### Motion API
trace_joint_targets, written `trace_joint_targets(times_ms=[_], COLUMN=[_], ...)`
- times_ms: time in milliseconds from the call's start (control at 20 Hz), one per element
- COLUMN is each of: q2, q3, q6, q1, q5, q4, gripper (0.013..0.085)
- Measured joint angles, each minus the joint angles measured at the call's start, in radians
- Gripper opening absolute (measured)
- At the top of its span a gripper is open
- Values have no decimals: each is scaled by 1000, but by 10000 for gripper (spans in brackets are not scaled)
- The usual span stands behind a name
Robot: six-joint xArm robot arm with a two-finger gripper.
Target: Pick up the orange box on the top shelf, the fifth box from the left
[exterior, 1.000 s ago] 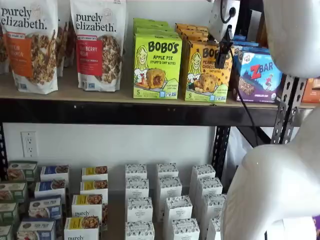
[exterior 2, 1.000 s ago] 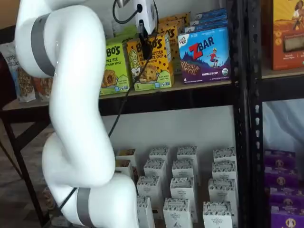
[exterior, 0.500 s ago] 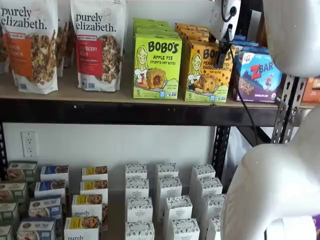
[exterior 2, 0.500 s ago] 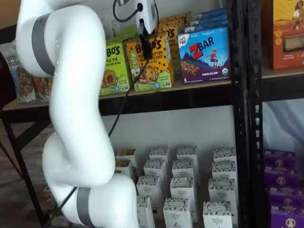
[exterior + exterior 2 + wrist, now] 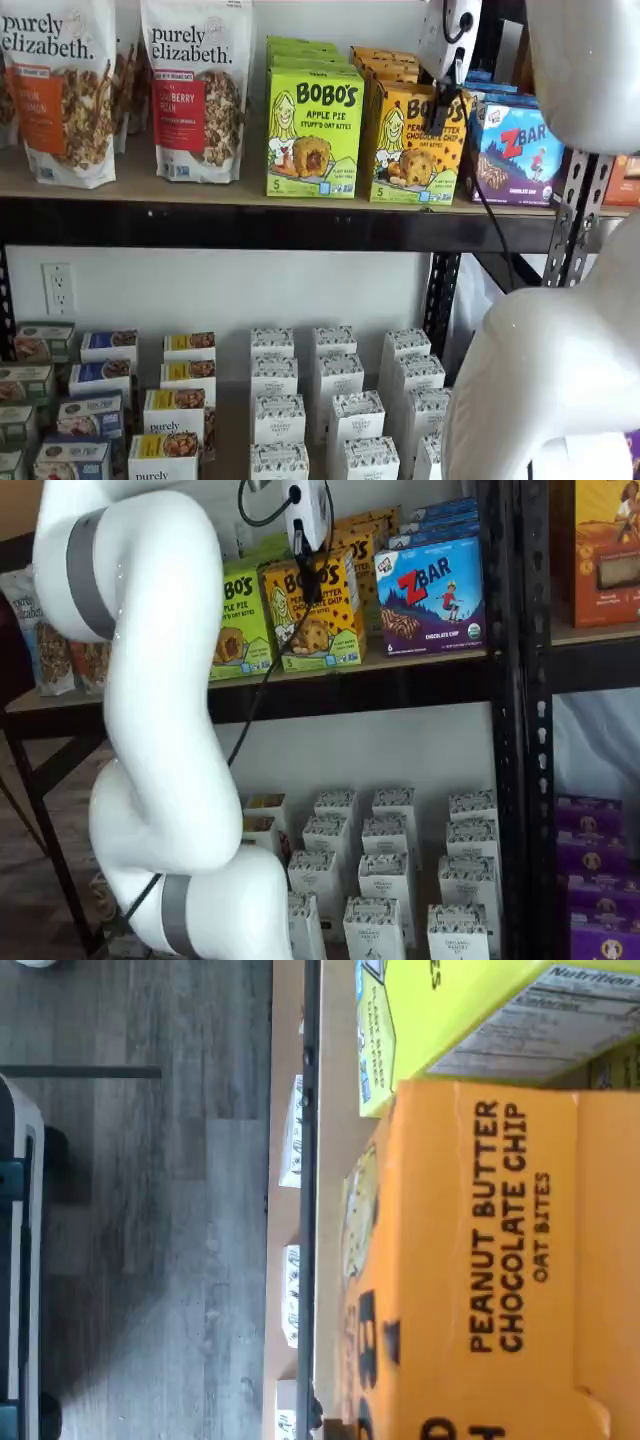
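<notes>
The robot's large white arm [image 5: 160,730] with grey bands stands nearest in both shelf views. From it the tool [image 5: 440,112], a white body with black fingers and a black cable beside it, hangs in front of the top edge of the orange-yellow cardboard carton lettered "BOBO'S" [image 5: 415,145]. In a shelf view the tool [image 5: 306,580] is seen across that carton's front face [image 5: 325,620]. The fingers appear as one dark shape, so whether the tool is wide, narrow or gripping cannot be told.

The carton stands upright at the front edge of the long tan wooden board with a thick black front beam [image 5: 250,222], the tabletop for this row. A small gap away at 9 o'clock is a lime-green Bobo's Apple Pie box [image 5: 314,132]; at 3 o'clock, just beside it, a blue-purple ZBar box [image 5: 515,150]. More orange cartons are lined up behind it. Further toward 9 o'clock stand white granola pouches [image 5: 195,90].

The wrist view fills with the carton's orange panel [image 5: 480,1260] reading "PEANUT BUTTER CHOCOLATE CHIP OAT BITES", the green box [image 5: 450,1020] next to it, grey plank floor [image 5: 140,1240] beyond.
</notes>
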Motion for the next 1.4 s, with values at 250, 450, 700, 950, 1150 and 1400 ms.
trace_joint_targets(times_ms=[250, 450, 700, 950, 1150, 1400], q2=[1, 4, -2, 0, 6, 0], q3=[0, -4, 2, -6, -17, -20], q6=[2, 3, 1, 0, 1, 3], q1=[2, 4, -2, -5, -4, -2], q5=[0, 5, -5, 5, 19, 23], q4=[-2, -2, 20, 28, 23, 18], gripper=[490, 490, 410, 290, 250, 250])
